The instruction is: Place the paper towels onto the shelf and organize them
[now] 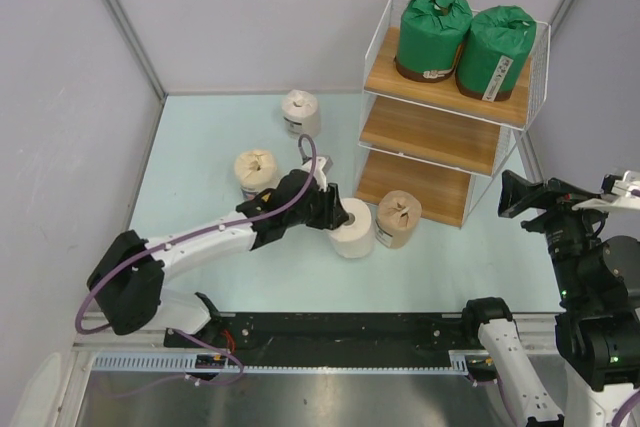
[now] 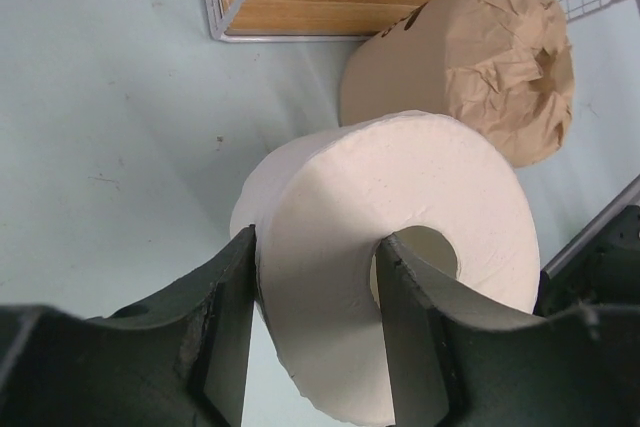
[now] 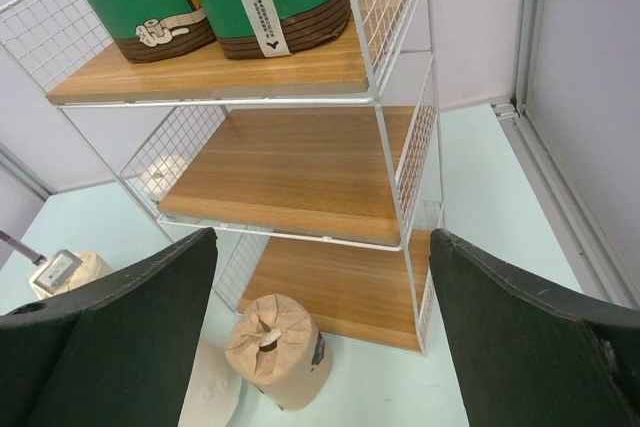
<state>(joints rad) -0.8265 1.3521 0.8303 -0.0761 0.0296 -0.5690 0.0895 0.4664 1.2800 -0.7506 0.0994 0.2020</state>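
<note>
Two green rolls (image 1: 432, 32) stand on the shelf's (image 1: 430, 132) top board, upper right. Mid-frame, the left gripper (image 1: 336, 209) pinches the bare white roll (image 1: 352, 235), one finger in its hole. The roll seems to sit on the table (image 1: 200, 147), just beside the tan roll (image 1: 397, 219). The right gripper (image 3: 322, 237) is wide open.

Left arm: you have it stretched low and forward from its base, wrist angled downward.
Left gripper (image 1: 333, 209): your jaws pinch the wall of the bare white roll (image 2: 400, 197), one finger (image 2: 405, 307) inside the core and the other on the outer face.
Right arm: folded upright over its base.
Right gripper (image 3: 320, 247): jaws spread wide, free.
</note>
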